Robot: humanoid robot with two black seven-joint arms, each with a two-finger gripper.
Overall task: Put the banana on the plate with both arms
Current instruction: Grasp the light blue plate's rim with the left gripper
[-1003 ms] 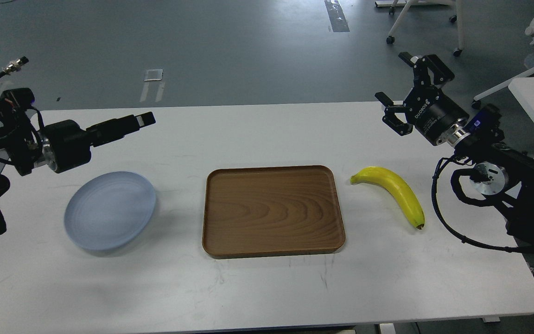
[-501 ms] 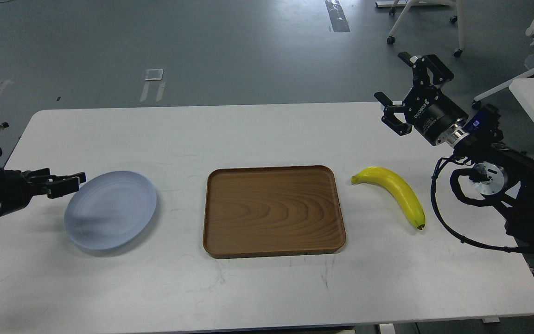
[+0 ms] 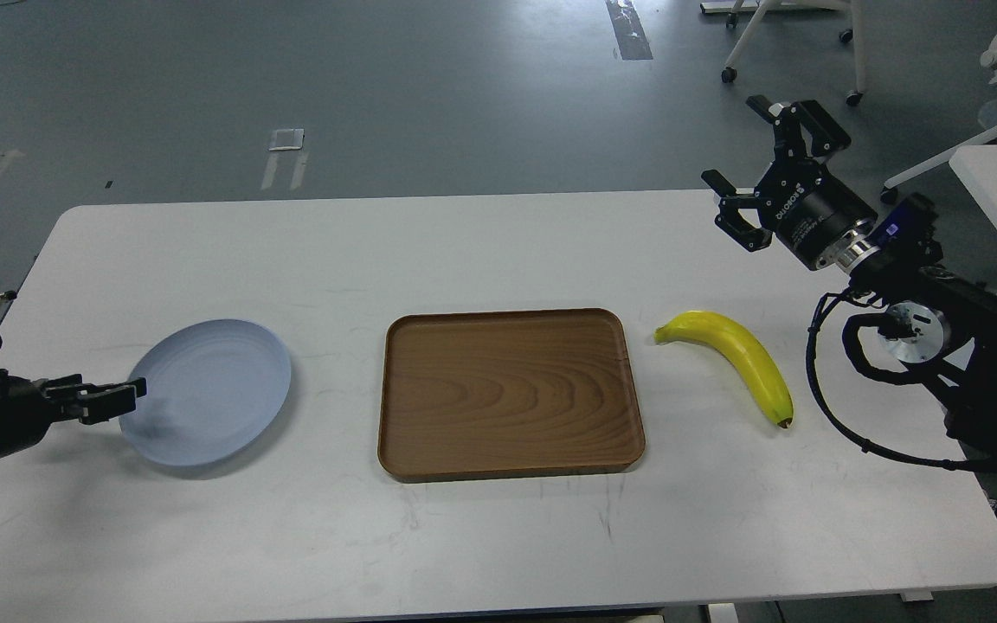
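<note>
The banana (image 3: 732,356) is lying on the table (image 3: 498,251), right of the tray (image 3: 510,393), untouched. The right claw (image 3: 754,147) is hovering wide open, empty. The left claw (image 3: 122,400) is sitting at the plate (image 3: 213,389) rim; its opening cannot be told.

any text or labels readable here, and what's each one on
"ROBOTIQ": white brand lettering, seen upside down, on the black body of the right hand.
A small blue label on the right arm behind that hand: too small to read.
Banana, plate, tray: no text.
</note>
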